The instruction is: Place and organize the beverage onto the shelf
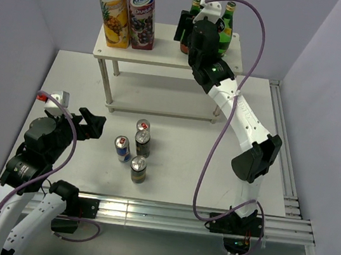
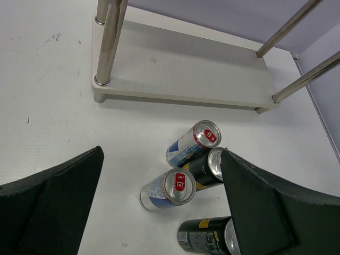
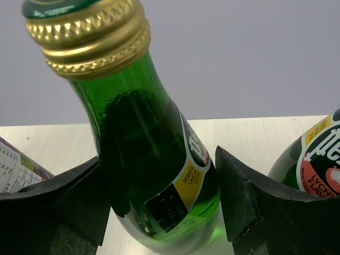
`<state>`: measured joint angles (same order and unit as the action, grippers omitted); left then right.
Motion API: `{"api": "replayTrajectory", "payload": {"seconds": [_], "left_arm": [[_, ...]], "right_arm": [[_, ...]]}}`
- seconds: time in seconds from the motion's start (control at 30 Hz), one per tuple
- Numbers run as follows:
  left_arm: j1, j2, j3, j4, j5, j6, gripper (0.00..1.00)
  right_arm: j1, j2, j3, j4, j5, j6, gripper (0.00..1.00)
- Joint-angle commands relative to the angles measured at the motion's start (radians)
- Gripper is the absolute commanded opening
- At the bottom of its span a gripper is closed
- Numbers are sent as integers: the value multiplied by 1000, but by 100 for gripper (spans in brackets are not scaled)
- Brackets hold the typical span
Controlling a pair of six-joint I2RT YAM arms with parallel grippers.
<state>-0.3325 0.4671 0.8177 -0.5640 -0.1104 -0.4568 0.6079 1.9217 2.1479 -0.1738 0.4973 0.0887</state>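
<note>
The white two-tier shelf [image 1: 169, 51] stands at the back. My right gripper [image 1: 198, 26] is at the right end of its top board, jaws round a green glass bottle [image 1: 195, 5]. In the right wrist view the bottle [image 3: 154, 159] leans left between the fingers [image 3: 244, 196], its base just above the top board [image 3: 255, 133]. A second green bottle [image 1: 229, 16] stands beside it. Two blue-silver cans [image 1: 121, 148] and two black cans [image 1: 138, 169] stand on the table. My left gripper [image 1: 95, 126] is open and empty, left of the cans [image 2: 167, 188].
Two tall juice cartons [image 1: 127, 9] stand at the left end of the shelf's top board. The lower board [image 2: 186, 69] holds nothing. Metal rails [image 1: 285, 177] run along the table's right and near edges. Grey walls enclose the back and sides.
</note>
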Motion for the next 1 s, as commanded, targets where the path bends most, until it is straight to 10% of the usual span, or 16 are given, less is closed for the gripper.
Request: {"api": "replayTrajectory", "payload": {"seconds": [0.0,0.03,0.07,0.1,0.97], "left_arm": [[6,-2,-3,32,-9,13,99],[6,-2,-5,32,-9,13,99],[6,-2,-3,32,-9,13,99],[6,-2,-3,32,-11,13,99],[16,-1,-2,32,-9,13,99]], "right_arm": [[-7,-61,-11,63,-2,16,49],[-7,-61,-13,60,-2,16,60],[-5,-64,-13,54,1,17,95],[-7,-66,-16,53,0,14,100],[87,-384,-359,-41,-59,91,100]]}}
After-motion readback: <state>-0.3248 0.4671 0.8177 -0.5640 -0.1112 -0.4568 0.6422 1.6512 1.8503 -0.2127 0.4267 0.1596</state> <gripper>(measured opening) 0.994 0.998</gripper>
